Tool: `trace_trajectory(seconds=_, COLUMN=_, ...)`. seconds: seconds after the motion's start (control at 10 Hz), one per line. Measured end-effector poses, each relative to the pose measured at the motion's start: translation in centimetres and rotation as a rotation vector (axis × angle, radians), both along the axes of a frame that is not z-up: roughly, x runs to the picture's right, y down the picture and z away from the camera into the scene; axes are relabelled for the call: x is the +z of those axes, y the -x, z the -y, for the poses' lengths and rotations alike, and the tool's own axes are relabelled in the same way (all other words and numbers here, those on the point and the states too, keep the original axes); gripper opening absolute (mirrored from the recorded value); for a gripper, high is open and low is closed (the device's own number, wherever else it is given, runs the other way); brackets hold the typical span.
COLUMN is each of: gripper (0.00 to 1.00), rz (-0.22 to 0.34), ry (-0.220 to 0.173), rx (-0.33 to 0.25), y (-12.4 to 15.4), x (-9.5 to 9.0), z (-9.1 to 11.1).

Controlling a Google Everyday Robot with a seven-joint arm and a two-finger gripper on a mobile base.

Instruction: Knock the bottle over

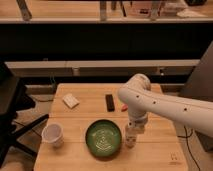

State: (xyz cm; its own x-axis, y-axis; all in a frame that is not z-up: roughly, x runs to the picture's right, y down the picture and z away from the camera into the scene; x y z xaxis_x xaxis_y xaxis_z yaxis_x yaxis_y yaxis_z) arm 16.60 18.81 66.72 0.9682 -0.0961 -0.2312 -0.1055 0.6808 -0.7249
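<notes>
1 white arm (160, 107) reaches in from the right edge over a wooden table (165, 150), elbow bent high, wrist pointing straight down. The gripper (131, 130) hangs low at the table's front half, just right of a green bowl (103, 138). Cannot tell whether the gripper is spread, closed or clamped on anything.

The bottle (130, 141) looks like the pale upright shape directly under the gripper, standing on the table just beside the bowl's right rim. Where gripper ends and bottle begins is unclear; contact between them cannot be judged.

Other items on the table:
- 1 white cup (52, 134), upright, front left, well apart from the bowl.
- 1 black remote (110, 102), lying flat at the back centre.
- 1 white pad (70, 100), flat, back left.
- 1 small red thing (124, 107), mostly hidden behind the arm, just right of the remote.

A black chair (12, 110) stands left of the table. A long shelf (100, 64) runs along the wall behind.
</notes>
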Motion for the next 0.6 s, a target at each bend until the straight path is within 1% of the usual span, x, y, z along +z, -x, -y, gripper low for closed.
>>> trace_trajectory(seconds=0.1, gripper=0.00, rz=0.024, ry=0.000, rx=-0.007, y=0.3, x=0.0, z=0.2)
trace_trajectory(seconds=0.4, gripper=0.00, rz=0.100, ry=-0.007, rx=-0.015, y=2.3, x=0.5, z=1.0)
trace_trajectory(seconds=0.6, gripper=0.00, rz=0.148, ry=-0.005, rx=-0.014, y=3.3, x=0.8, z=1.1)
